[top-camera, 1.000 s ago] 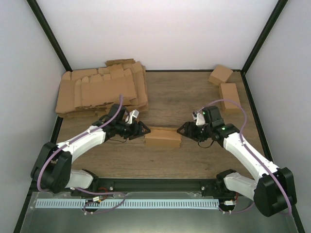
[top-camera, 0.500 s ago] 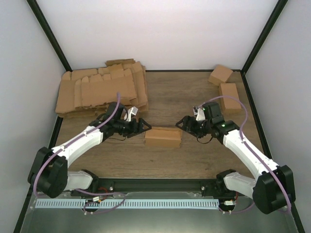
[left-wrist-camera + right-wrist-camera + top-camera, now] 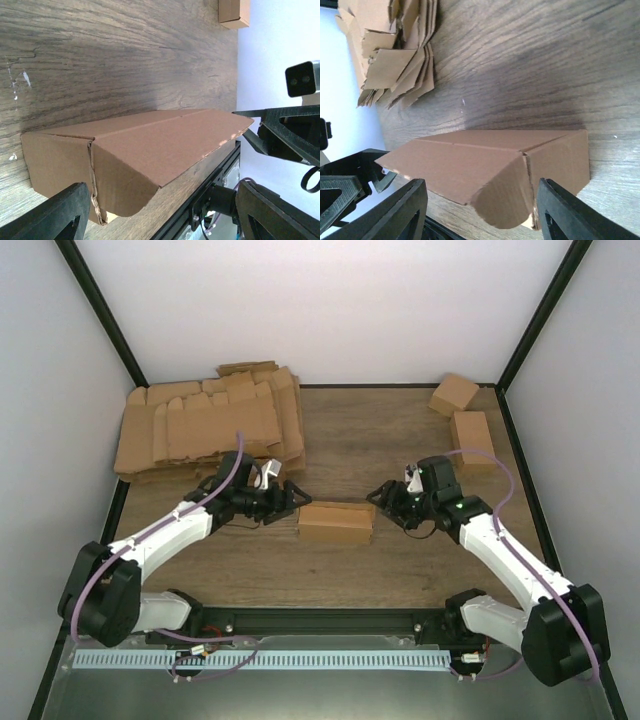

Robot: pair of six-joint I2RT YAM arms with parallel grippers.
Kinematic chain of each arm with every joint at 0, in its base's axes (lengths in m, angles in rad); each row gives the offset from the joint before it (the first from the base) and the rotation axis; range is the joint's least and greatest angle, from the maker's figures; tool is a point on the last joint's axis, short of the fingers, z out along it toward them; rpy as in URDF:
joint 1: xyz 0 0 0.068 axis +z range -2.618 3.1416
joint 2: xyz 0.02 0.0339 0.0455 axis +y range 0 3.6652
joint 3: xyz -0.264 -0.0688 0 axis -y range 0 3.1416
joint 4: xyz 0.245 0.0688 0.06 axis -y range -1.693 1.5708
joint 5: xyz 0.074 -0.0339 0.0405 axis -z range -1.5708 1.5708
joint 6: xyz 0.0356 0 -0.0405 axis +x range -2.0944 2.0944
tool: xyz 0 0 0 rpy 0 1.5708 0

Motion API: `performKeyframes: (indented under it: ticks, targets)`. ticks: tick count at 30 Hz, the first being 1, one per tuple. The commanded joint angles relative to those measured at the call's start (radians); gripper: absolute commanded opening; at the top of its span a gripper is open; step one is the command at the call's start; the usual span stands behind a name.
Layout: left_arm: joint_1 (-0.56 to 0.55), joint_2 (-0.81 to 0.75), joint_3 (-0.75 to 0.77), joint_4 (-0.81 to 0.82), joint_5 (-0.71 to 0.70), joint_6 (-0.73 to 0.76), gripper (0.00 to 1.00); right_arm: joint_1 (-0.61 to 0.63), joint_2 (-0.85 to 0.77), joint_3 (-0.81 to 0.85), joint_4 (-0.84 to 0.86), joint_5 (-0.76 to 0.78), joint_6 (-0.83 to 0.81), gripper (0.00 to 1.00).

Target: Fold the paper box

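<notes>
The paper box (image 3: 335, 523) is a small oblong of brown cardboard lying in the middle of the table, its lid not yet shut and the front flap sticking out. My left gripper (image 3: 293, 498) is open just off the box's left end, and my right gripper (image 3: 379, 500) is open just off the right end. In the left wrist view the box (image 3: 150, 147) has its rounded end flap between my spread fingers (image 3: 55, 217), and neither finger touches it. The right wrist view gives the same picture: the box (image 3: 485, 167) sits between two wide-apart fingers (image 3: 572, 210).
A big pile of flat cardboard blanks (image 3: 210, 425) fills the back left corner. Two other folded boxes (image 3: 454, 393) (image 3: 472, 435) lie at the back right. Black frame rails border the table, and white walls close it in.
The left gripper has opened wider; the right one is about as open as before. The box has stayed where it was.
</notes>
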Motion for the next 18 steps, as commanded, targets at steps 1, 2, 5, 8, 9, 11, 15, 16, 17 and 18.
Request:
performKeyframes:
  ticks: [1, 2, 5, 8, 9, 11, 15, 16, 17, 18]
  targets:
    - [0.003, 0.017, -0.022, 0.04, 0.017, -0.02, 0.82, -0.011, -0.011, -0.026, 0.029, 0.015, 0.059, 0.61]
    - [0.003, 0.02, -0.025, 0.04, 0.016, -0.021, 0.81, -0.011, -0.01, -0.031, 0.033, 0.011, 0.058, 0.59]
    - [0.004, 0.021, -0.035, 0.039, 0.013, -0.02, 0.79, -0.011, -0.006, -0.043, 0.035, 0.009, 0.055, 0.54]
    - [0.003, 0.025, -0.04, 0.039, 0.012, -0.02, 0.77, -0.011, -0.008, -0.051, 0.034, 0.009, 0.049, 0.51]
    - [0.002, 0.025, -0.043, 0.04, 0.012, -0.018, 0.76, -0.01, -0.009, -0.054, 0.034, 0.007, 0.047, 0.49]
    - [0.002, 0.029, -0.044, 0.04, 0.012, -0.017, 0.73, -0.011, -0.009, -0.062, 0.035, 0.007, 0.045, 0.48]
    - [0.003, 0.039, -0.05, 0.044, 0.015, -0.015, 0.7, -0.011, -0.009, -0.081, 0.044, -0.001, 0.043, 0.42]
    - [0.002, 0.04, -0.051, 0.045, 0.017, -0.015, 0.69, -0.011, -0.008, -0.084, 0.045, -0.004, 0.042, 0.41]
    - [0.001, 0.041, -0.052, 0.045, 0.017, -0.014, 0.68, -0.01, -0.008, -0.087, 0.046, -0.007, 0.04, 0.4]
    - [0.001, 0.041, -0.053, 0.047, 0.016, -0.014, 0.67, -0.011, -0.008, -0.091, 0.047, -0.01, 0.038, 0.4]
